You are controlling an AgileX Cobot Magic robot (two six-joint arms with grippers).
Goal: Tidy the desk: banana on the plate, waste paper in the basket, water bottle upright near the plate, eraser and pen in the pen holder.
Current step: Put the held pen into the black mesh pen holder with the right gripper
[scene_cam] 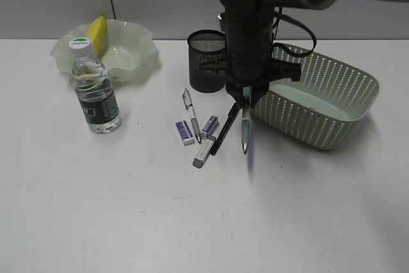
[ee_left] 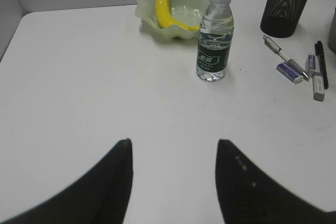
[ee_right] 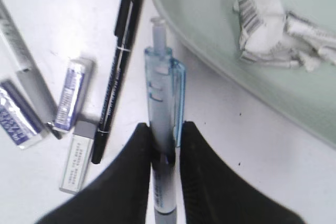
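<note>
On the bench, right of middle: the right gripper (ee_right: 167,145) is clenched on a pale blue pen (ee_right: 163,108), its fingers (ee_right: 137,145) pressed to both sides of the barrel; in the exterior view the pen (scene_cam: 245,133) hangs nearly upright, tip low over the bench (scene_cam: 192,222).
Left gripper: (ee_left: 174,153) released, jaws apart with nothing between them, over bare bench in front of the bottle.
Banana: (scene_cam: 97,31) lies in the plate (scene_cam: 137,46) at the back left.
Bottle: (scene_cam: 94,87) stands upright with its cap on, just in front of the plate.
Waste paper: (ee_right: 273,27) lies inside the basket (scene_cam: 326,97), on its floor.
Pen holder: (scene_cam: 206,61) upright at the back, between plate and basket, partly behind the right arm.
Black pen: (ee_right: 118,61) flat on the bench, just beside the held pen and near the basket's wall.
Silver pen: (scene_cam: 192,115) flat on the bench, left of the black pen.
Erasers: two blue-and-white ones (scene_cam: 184,132) (scene_cam: 209,124) and a grey one (scene_cam: 202,153) lie among the pens, close together in front of the pen holder.
</note>
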